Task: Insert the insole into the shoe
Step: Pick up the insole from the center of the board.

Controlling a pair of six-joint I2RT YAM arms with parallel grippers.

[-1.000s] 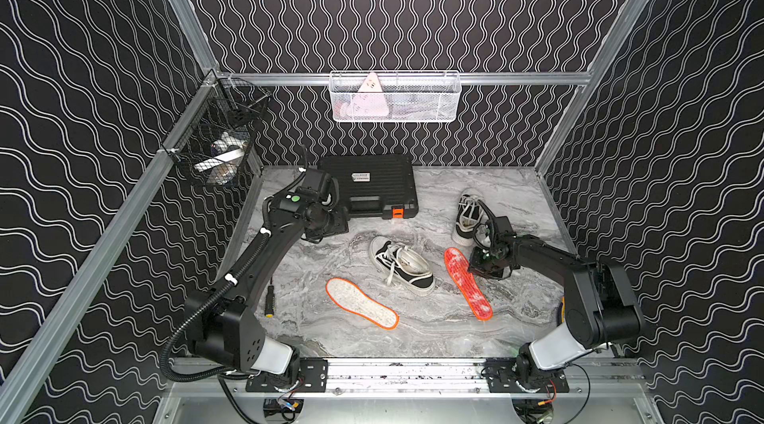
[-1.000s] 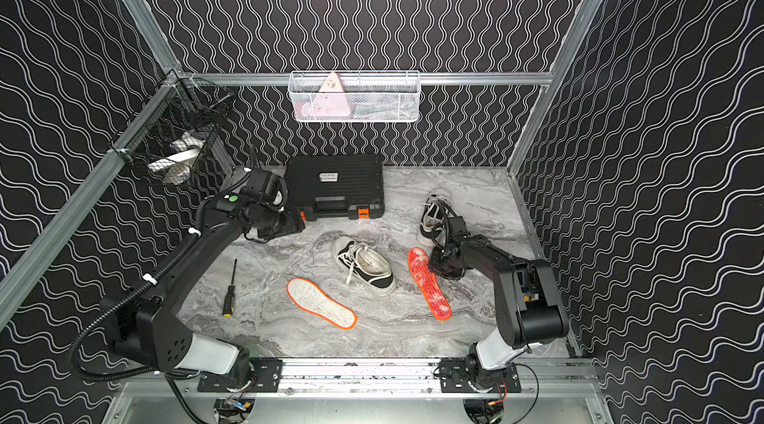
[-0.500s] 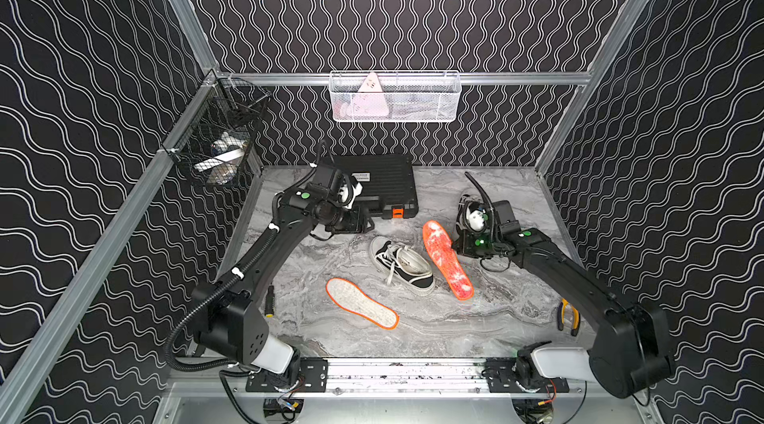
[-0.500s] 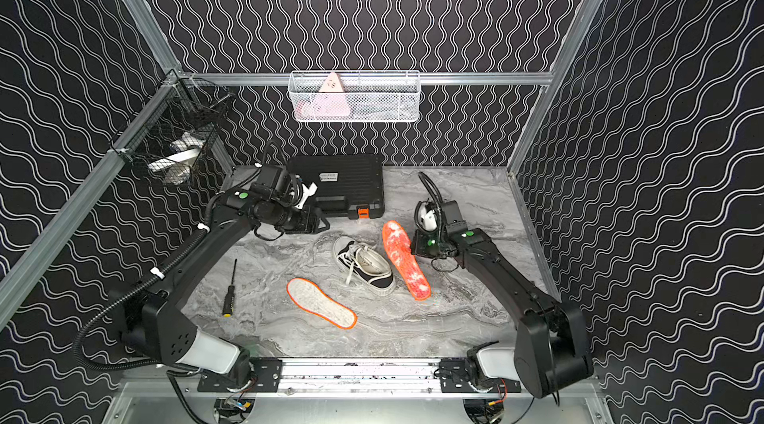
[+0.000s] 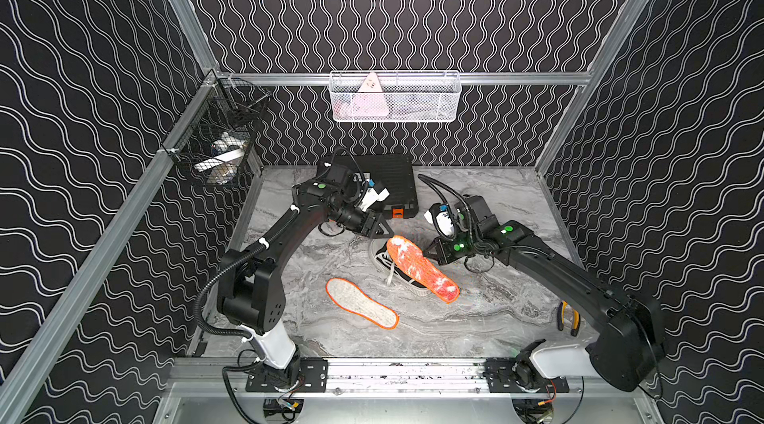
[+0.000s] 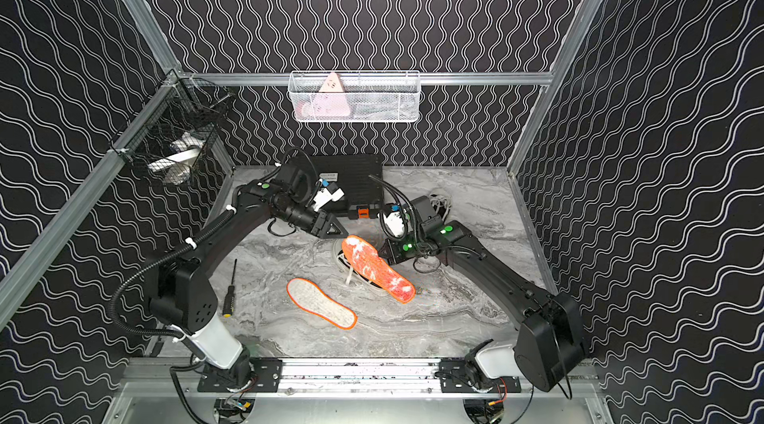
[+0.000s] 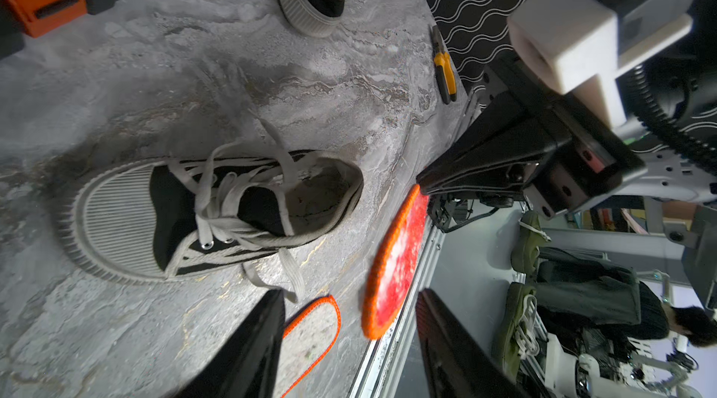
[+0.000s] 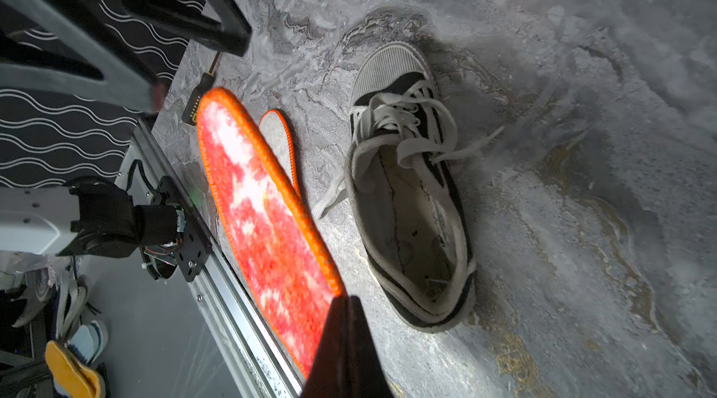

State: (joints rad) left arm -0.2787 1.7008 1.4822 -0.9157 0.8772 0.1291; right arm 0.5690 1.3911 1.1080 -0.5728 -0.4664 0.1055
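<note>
Right gripper [image 5: 430,254] pinched the red insole [image 5: 421,271] by its edge, centre frame.
It hung tilted just over the shoe [image 8: 407,198], long axes roughly parallel; left gripper [image 5: 382,231] hovered spread, empty, above-left.

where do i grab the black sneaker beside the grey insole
Probably pinch the collar's side wall on the black canvas sneaker with white laces, straight down, straddling the rim. It sits upright, mouth open upward, wall thin; the ribbed toe cap looks too broad.
</note>
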